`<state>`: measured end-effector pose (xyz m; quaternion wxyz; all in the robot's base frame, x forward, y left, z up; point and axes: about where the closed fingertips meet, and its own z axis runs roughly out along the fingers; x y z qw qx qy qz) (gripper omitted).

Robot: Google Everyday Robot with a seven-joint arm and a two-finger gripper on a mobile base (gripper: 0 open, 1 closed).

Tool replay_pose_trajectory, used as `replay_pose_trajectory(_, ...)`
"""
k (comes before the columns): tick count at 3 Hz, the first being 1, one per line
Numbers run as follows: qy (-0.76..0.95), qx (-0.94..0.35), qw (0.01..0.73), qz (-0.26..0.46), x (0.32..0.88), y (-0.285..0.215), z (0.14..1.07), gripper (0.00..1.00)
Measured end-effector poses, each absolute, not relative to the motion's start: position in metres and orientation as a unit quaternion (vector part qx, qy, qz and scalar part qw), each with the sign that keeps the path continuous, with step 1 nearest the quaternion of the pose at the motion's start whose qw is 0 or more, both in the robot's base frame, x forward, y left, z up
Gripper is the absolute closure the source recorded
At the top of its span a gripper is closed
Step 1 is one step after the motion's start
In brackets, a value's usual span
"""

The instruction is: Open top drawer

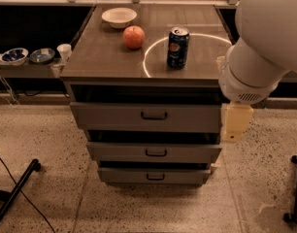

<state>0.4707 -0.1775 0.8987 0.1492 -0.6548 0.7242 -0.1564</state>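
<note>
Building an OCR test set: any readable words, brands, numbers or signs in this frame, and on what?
No text is readable.
On the blue soda can: label print, too blurred to read.
On the top drawer: plain front, no text.
On the pincer, right of the top drawer: no markings show.

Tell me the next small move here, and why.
Probably swing the tool across to the dark centre handle of the top drawer: the tool hangs off that drawer's right edge, and nothing grips the handle yet.
</note>
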Motion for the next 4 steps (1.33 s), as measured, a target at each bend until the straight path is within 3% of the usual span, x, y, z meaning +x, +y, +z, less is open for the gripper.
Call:
replay_pose_trajectory(1, 0.724, -0.655, 0.15, -0.156, 0.471, -0.178, 0.899, 0.0)
replay_pose_trajectory(4, 0.686, -0.682, 0.237, -0.092, 0.509, -0.174, 0.801, 0.0)
